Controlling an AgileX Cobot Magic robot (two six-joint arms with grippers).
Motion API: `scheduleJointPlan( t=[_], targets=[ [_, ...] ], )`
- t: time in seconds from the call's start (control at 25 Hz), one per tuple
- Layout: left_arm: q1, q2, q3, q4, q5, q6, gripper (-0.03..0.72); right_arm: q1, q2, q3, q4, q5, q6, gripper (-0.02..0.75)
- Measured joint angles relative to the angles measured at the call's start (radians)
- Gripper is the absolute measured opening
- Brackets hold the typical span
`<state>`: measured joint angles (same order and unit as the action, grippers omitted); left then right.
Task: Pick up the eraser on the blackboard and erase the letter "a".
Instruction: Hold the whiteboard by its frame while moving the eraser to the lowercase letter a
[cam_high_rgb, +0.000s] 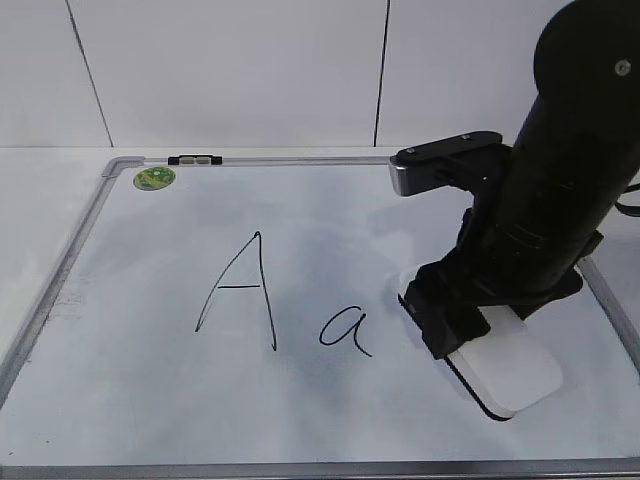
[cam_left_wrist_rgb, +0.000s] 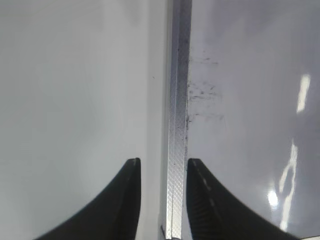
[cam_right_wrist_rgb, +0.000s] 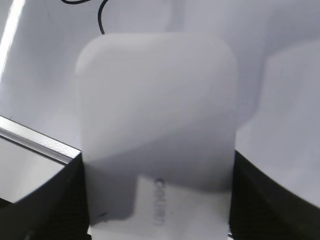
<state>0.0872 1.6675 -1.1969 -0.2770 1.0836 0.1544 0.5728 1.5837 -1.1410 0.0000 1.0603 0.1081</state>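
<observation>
The white eraser (cam_high_rgb: 512, 372) lies on the blackboard (cam_high_rgb: 150, 400) at the right, just right of the letter "a" (cam_high_rgb: 346, 330). My right gripper (cam_high_rgb: 455, 325) is down over the eraser's far end, and its black fingers press against both long sides. In the right wrist view the eraser (cam_right_wrist_rgb: 157, 115) fills the gap between the fingers (cam_right_wrist_rgb: 157, 200), and a stroke of the "a" (cam_right_wrist_rgb: 102, 20) shows beyond it. My left gripper (cam_left_wrist_rgb: 162, 172) is open and empty, its fingers on either side of the board's silver frame (cam_left_wrist_rgb: 177, 100). It is out of sight in the exterior view.
A tall capital "A" (cam_high_rgb: 240, 290) stands left of the small "a". A round green magnet (cam_high_rgb: 154, 178) and a black-and-silver clip (cam_high_rgb: 195, 160) sit at the board's far left corner. Black marker dust (cam_left_wrist_rgb: 202, 92) speckles the board by the frame.
</observation>
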Motion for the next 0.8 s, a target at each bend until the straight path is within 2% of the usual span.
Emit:
scheduleJointPlan(
  t=[0.16,0.48,0.8],
  targets=[
    [-0.022,0.081,-0.004,-0.004,0.0,0.016,0.235,0.0,0.0,0.0,0.0,0.0,0.0,0.531],
    [-0.025,0.173,-0.008,-0.011,-0.046,0.024,0.235,0.0,0.0,0.0,0.0,0.0,0.0,0.531],
    [-0.041,0.22,-0.008,-0.046,-0.119,0.083,0.234,0.0,0.0,0.0,0.0,0.0,0.0,0.531]
  ],
)
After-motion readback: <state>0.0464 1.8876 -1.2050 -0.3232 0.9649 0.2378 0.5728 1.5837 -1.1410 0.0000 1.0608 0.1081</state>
